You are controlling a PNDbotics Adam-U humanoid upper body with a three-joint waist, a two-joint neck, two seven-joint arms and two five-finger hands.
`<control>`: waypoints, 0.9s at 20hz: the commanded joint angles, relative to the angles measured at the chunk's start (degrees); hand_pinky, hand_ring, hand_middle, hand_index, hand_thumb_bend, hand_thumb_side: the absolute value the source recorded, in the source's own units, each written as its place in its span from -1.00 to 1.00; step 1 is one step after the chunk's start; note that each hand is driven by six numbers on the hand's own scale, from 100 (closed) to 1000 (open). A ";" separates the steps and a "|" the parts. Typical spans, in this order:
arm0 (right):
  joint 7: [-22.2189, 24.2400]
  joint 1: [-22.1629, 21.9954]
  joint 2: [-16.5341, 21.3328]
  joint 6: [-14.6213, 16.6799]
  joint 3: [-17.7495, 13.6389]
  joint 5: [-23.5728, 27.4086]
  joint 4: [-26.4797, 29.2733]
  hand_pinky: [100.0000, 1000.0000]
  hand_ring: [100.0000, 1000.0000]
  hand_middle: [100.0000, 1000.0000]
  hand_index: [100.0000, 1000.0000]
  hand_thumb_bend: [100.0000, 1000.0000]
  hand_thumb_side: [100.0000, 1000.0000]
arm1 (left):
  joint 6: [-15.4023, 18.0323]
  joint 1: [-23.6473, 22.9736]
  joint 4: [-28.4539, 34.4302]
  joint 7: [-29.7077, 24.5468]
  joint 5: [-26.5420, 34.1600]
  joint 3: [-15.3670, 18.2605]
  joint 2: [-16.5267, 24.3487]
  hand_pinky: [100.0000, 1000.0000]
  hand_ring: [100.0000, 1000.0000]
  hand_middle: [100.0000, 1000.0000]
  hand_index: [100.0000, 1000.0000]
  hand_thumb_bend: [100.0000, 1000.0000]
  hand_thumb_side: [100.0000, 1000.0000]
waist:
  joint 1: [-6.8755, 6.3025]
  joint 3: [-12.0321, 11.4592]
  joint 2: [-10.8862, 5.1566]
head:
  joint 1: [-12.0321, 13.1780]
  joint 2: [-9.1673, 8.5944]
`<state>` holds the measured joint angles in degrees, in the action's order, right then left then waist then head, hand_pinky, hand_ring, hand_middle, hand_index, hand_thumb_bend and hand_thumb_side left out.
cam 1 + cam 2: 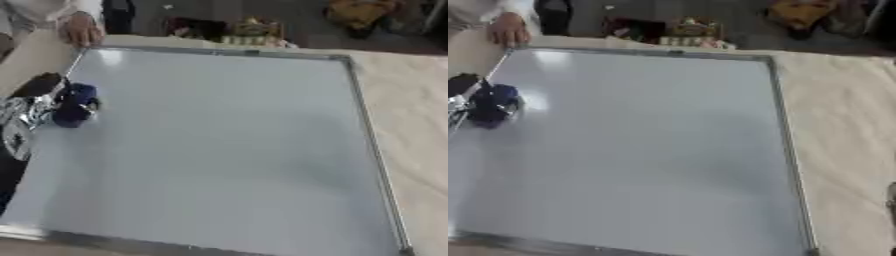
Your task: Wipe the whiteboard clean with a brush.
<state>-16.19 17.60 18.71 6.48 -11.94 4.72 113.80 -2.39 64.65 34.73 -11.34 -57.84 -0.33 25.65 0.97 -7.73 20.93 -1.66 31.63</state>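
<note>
A pale marbled table (pixel 411 110) is shown bearing a metal-framed whiteboard (pixel 219 150), its surface seen free of marks. A dark blue brush (pixel 75 105) is pressed on the board near its left edge, gripped by the curled fingers of the left hand (pixel 35 112). A person's hand (pixel 80 30) is rested at the far left corner.

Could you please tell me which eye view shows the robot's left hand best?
The left eye view: the left hand shows with its silver joints, curled round the blue brush. The right eye view cuts most of it off at the picture's left edge.
</note>
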 commanded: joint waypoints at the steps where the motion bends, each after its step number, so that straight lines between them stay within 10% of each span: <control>1: -0.12 0.42 0.63 0.08 -0.23 0.56 0.80 0.83 0.87 0.29 0.73 -0.72 0.89 | 0.56 -0.30 -0.91 -1.65 0.37 -1.62 -3.16 -0.18 -0.25 -0.72 -0.80 -0.92 -0.23 | 0.33 0.37 -0.70 | 0.17 -0.31; 18: -0.07 0.75 0.60 -0.10 -0.09 0.67 0.80 0.83 0.87 0.29 0.73 -0.74 0.89 | 6.51 -0.24 3.18 -7.38 1.67 -7.18 -7.29 -0.19 -0.25 -0.72 -0.81 -0.88 -0.16 | 0.02 0.50 -0.83 | 0.28 -0.26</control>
<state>-16.18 17.69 18.41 6.46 -11.92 5.13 113.80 3.63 65.23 38.84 -17.66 -56.03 -5.75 21.08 0.79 -7.59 20.70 -1.58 31.63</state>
